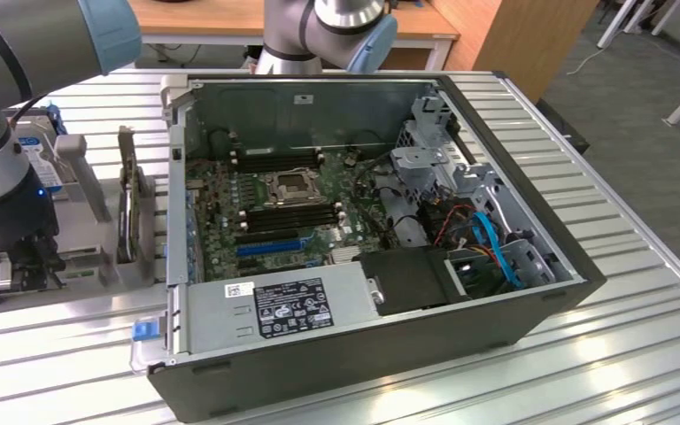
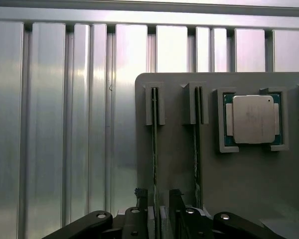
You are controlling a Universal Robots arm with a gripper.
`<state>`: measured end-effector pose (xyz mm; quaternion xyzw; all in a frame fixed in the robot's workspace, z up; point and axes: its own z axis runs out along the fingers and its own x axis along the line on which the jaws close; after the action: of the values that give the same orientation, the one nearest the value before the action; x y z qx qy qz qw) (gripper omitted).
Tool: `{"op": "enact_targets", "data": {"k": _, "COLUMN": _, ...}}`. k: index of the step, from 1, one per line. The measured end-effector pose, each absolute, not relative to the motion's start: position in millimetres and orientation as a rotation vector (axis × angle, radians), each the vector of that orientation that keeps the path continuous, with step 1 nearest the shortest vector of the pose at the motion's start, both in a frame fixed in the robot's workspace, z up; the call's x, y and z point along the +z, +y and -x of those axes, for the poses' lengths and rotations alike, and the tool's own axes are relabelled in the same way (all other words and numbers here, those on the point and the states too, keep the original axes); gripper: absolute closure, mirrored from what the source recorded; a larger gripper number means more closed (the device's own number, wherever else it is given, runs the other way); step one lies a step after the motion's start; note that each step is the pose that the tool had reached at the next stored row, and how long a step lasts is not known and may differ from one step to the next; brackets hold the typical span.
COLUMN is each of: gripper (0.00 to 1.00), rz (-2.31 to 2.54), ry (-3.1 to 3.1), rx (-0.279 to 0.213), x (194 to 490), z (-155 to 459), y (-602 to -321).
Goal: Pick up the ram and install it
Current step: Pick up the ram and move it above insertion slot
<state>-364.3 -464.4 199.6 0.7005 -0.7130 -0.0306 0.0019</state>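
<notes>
We are seeing the ram [image 2: 154,144] only edge-on, as a thin line standing in a slot of the grey holder [image 2: 174,159]; its chips are not showing. The gripper [image 2: 159,200] is standing released, with its fingers [image 2: 177,201] on either side of the ram, and we cannot tell if they are touching it. The wrist view is cutting off the gripper body. A second stick [image 2: 196,149] is standing beside the ram, and next to it a silver processor chip [image 2: 252,119] is lying. In the exterior view, the label [image 1: 293,305] inside the computer case [image 1: 435,354] is carrying writing too small to read.

Open PC case [image 1: 435,354] — processor chip [image 2: 252,119] in holder [image 2: 239,186]
</notes>
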Motion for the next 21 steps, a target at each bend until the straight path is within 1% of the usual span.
{"op": "enact_targets", "data": {"k": 18, "gripper": 0.69, "rz": -2.198, "ry": -2.237, "rx": -0.096, "x": 199.6, "z": 364.5, "y": -465.3}}
{"op": "enact_targets", "data": {"k": 20, "gripper": 0.71, "rz": -2.198, "ry": -2.237, "rx": -0.096, "x": 199.6, "z": 364.5, "y": -465.3}}
{"op": "enact_targets", "data": {"k": 21, "gripper": 0.77, "rz": -2.198, "ry": -2.237, "rx": -0.096, "x": 199.6, "z": 364.5, "y": -465.3}}
